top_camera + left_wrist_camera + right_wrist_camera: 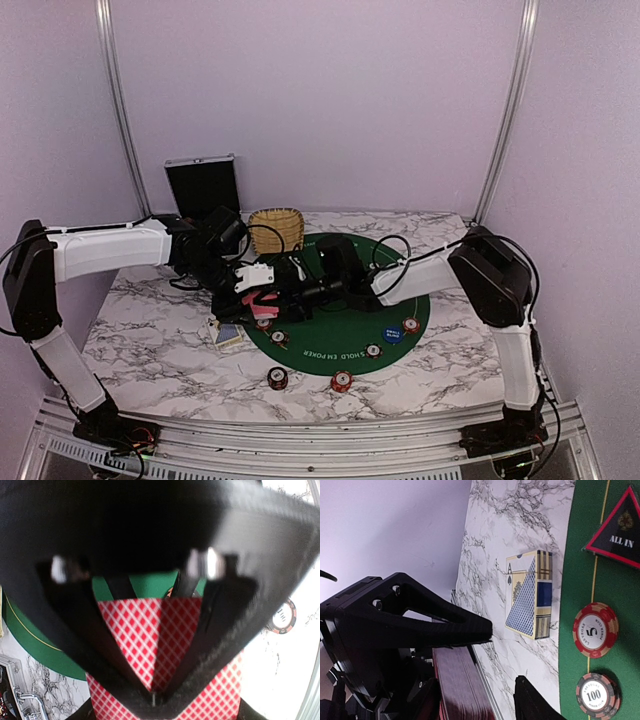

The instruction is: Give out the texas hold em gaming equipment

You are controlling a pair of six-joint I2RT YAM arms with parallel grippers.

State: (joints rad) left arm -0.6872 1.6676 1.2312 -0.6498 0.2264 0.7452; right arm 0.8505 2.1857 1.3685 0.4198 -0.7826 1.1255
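My left gripper [154, 697] is shut on a deck of red-backed playing cards [145, 630], held above the left edge of the round green mat [350, 335]. From the right, my right gripper [502, 657] stands open around that deck [462, 685]. Its upper finger [470, 630] lies along the deck's edge, and the lower finger [527, 700] is apart from it. Red-and-white chips [595, 630] [597, 695] and a dark triangular "ALL IN" marker [620, 530] lie on the mat. A blue disc [393, 333] lies at the mat's right. In the top view both grippers [258, 290] [292, 290] meet at the cards [266, 299].
A blue-and-gold card box [530, 595] lies on the marble just left of the mat. Two chips [277, 377] [342, 380] sit near the front edge. A wicker basket [276, 228] and a black case [203, 185] stand at the back left.
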